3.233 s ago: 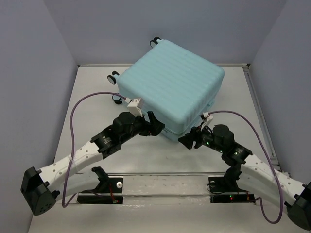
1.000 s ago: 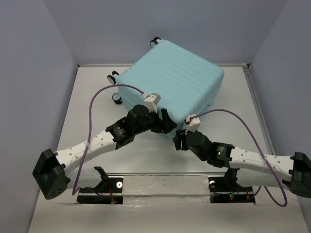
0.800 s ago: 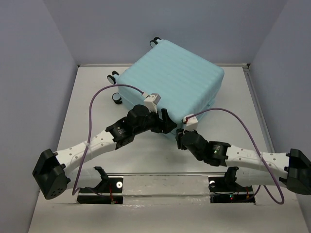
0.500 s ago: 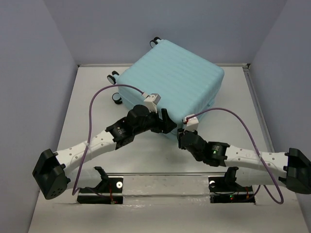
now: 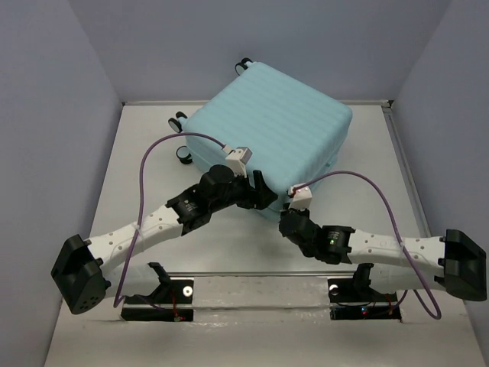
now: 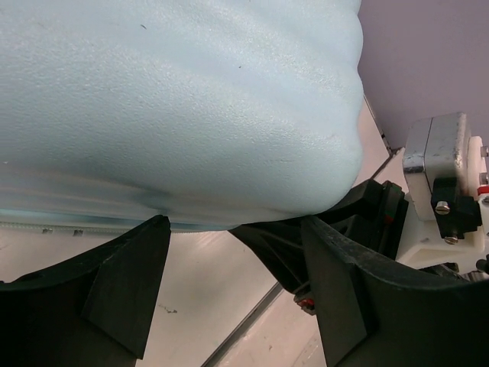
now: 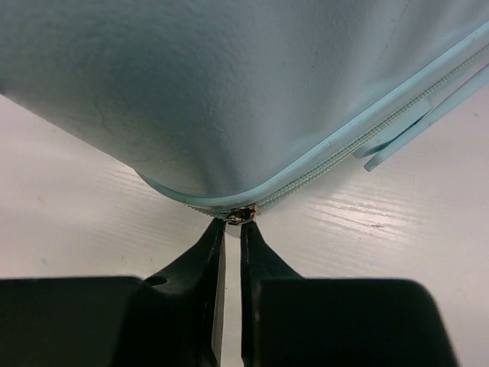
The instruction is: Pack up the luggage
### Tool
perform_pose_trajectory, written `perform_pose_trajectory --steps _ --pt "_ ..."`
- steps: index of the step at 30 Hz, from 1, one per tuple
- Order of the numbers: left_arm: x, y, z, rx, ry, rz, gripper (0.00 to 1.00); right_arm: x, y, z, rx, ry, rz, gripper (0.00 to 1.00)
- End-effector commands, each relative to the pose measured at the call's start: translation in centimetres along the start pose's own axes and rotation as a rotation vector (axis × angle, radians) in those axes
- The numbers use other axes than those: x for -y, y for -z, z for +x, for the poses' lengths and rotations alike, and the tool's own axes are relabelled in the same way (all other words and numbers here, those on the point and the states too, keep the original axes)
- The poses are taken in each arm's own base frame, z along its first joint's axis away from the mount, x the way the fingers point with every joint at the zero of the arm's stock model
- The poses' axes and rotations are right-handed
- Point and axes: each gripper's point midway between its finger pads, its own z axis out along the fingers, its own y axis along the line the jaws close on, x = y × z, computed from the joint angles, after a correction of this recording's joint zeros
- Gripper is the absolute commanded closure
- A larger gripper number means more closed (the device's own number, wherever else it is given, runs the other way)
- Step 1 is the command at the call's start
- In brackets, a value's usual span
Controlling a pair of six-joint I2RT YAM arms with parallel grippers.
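Luggage (image 5: 267, 130) with ribbed mint shell, right pincer (image 7: 231, 229) pinching metal zipper pull (image 7: 241, 215), left pincer (image 6: 233, 229) spread wide

Bare table (image 5: 145, 176) flanks the luggage (image 5: 267, 130); walls (image 5: 53, 115) hem it.

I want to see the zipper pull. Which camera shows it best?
Right wrist: the zipper pull sits close and sharp, pinched in the right hand. The top view hides it behind that hand; left wrist shows the luggage shell, no pull.
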Motion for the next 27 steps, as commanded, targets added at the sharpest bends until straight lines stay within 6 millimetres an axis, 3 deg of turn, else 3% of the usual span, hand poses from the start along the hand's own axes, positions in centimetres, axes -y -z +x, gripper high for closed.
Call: perform_pose_trajectory --steps 1,9,12,15,16,18,20,22,23,25,26,27 --pt "1.4 0.3 -3.6 0.121 -0.002 0.026 0.21 2.9 -0.7 -2.2 0.123 -0.054 0.146 0.93" --pt "1.8 0.1 -4.0 0.129 -0.001 0.036 0.21 2.6 -0.1 -0.7 0.073 0.001 0.049 0.93" --pt "2.4 -0.4 -4.4 0.131 0.0 0.058 0.21 -3.1 0.5 -1.0 0.069 0.014 -0.258 0.93" --pt "3.3 -1.4 -5.3 0.135 -0.003 0.08 0.21 -8.0 0.9 -0.8 0.05 -0.006 -0.433 0.93" --pt "3.6 -1.6 -5.5 0.133 -0.01 0.085 0.21 -11.0 2.3 -1.6 0.073 -0.018 -0.525 0.93" --pt "4.8 -1.6 -7.2 0.154 -0.037 0.095 0.21 -14.2 3.0 -0.4 0.053 0.006 -0.604 0.93" --pt "4.7 -2.0 -7.7 0.146 -0.053 0.07 0.21 -17.8 5.9 -1.0 0.078 -0.004 -0.713 0.93" --pt "5.4 -2.2 -8.8 0.161 -0.07 0.072 0.21 -17.9 7.1 -2.0 0.12 -0.025 -0.704 0.93" --pt "5.5 -2.2 -8.9 0.157 -0.07 0.073 0.21 -17.1 7.0 -1.4 0.119 -0.041 -0.697 0.93" --pt "5.8 -2.6 -8.9 0.145 -0.064 0.084 0.21 -15.5 7.7 -3.9 0.217 -0.158 -0.688 0.93" --pt "6.0 -2.7 -8.9 0.146 -0.059 0.092 0.21 -14.0 7.2 -2.6 0.216 -0.18 -0.66 0.93" --pt "6.2 -2.7 -8.9 0.147 -0.053 0.099 0.21 -14.1 7.8 -4.5 0.269 -0.245 -0.676 0.93"
